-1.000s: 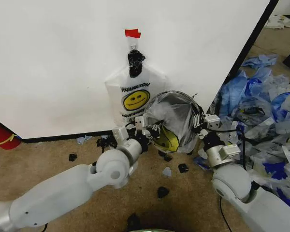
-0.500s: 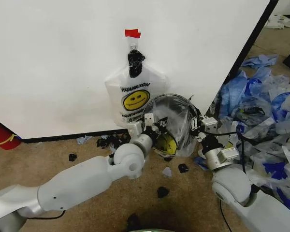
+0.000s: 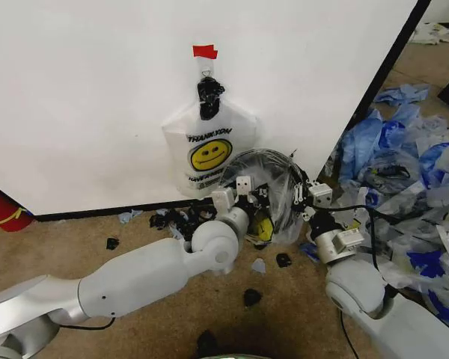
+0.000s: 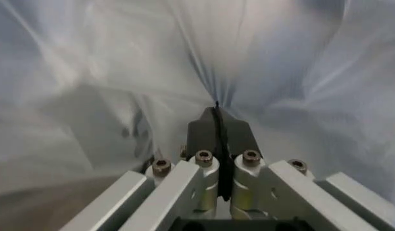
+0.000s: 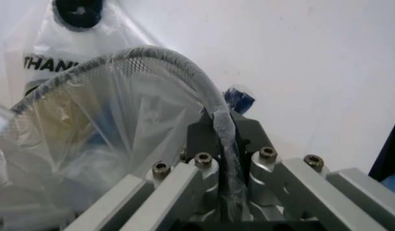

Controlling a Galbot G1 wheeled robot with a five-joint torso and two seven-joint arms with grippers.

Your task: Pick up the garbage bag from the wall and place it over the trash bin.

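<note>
The trash bin stands upright by the wall, its round mesh rim facing up. The garbage bag, thin see-through film with a yellow smiley low down, is stretched across the bin's mouth. My left gripper is at the middle of the rim's near side. In the left wrist view it is shut on a pinch of the bag's film. My right gripper is at the rim's right side. There it is shut on the bag-wrapped rim, with the film spread beyond.
A whiter smiley "THANK YOU" bag hangs on the white wall from a hook under red tape. A heap of blue and clear bags lies at the right. Black scraps dot the carpet. A red object sits far left.
My left arm has reached forward and right, bringing its gripper up to the bin's rim. The bin and bag have sunk a little lower. The right gripper has barely shifted.
</note>
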